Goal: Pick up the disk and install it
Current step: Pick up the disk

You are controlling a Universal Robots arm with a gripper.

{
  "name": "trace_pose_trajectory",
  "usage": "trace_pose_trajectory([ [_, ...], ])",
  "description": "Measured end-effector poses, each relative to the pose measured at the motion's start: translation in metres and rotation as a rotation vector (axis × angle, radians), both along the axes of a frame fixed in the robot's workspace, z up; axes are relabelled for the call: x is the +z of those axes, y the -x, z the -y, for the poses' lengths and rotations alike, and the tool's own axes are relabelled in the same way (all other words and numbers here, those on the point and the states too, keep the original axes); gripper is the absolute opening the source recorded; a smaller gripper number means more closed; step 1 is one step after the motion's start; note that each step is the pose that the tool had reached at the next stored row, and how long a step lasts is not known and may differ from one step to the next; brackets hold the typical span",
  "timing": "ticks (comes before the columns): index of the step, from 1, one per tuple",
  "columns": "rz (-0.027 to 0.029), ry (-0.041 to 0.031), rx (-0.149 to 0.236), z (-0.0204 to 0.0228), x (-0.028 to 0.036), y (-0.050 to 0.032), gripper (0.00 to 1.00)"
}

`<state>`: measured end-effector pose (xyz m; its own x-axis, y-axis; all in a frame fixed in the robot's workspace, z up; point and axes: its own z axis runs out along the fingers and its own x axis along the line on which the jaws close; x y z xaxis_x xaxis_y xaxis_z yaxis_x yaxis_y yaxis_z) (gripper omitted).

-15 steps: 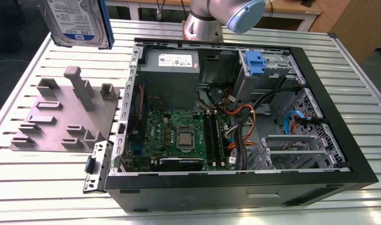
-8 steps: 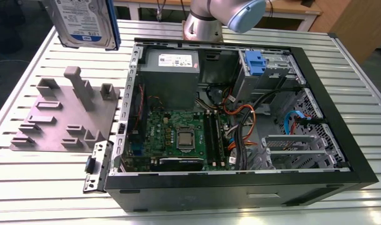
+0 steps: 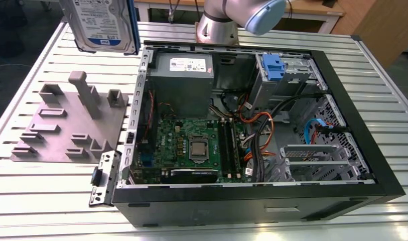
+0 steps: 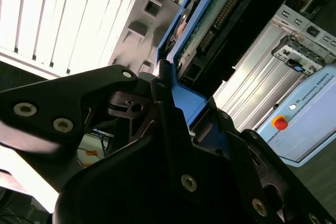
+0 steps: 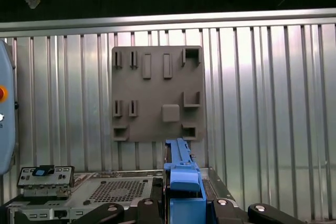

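In exterior view, labelled disk [image 3: 100,22] aloft.

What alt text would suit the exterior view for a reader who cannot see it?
A disk in a blue bracket hangs at the exterior view's top left, over a slatted table. Lower down lies a grey slotted plate; on the exterior view's right, an open computer case shows its motherboard and cables, the arm behind it.
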<state>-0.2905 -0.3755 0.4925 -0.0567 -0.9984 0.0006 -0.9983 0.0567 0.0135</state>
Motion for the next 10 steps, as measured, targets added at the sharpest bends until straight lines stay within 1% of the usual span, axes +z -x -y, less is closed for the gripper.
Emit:
trace_pose_trajectory([
  [3, -0.0001, 0.0001, 0.0, 0.005, -0.0002, -0.0017, 0.36],
  [4, -0.0001, 0.0001, 0.0, 0.0074, -0.0002, -0.0021, 0.36],
  [8, 0.0001, 0.0, 0.0, 0.0196, -0.0006, -0.0029, 0.36],
  [10, -0.0001, 0.0001, 0.0, 0.0239, -0.0007, -0.0034, 0.36],
])
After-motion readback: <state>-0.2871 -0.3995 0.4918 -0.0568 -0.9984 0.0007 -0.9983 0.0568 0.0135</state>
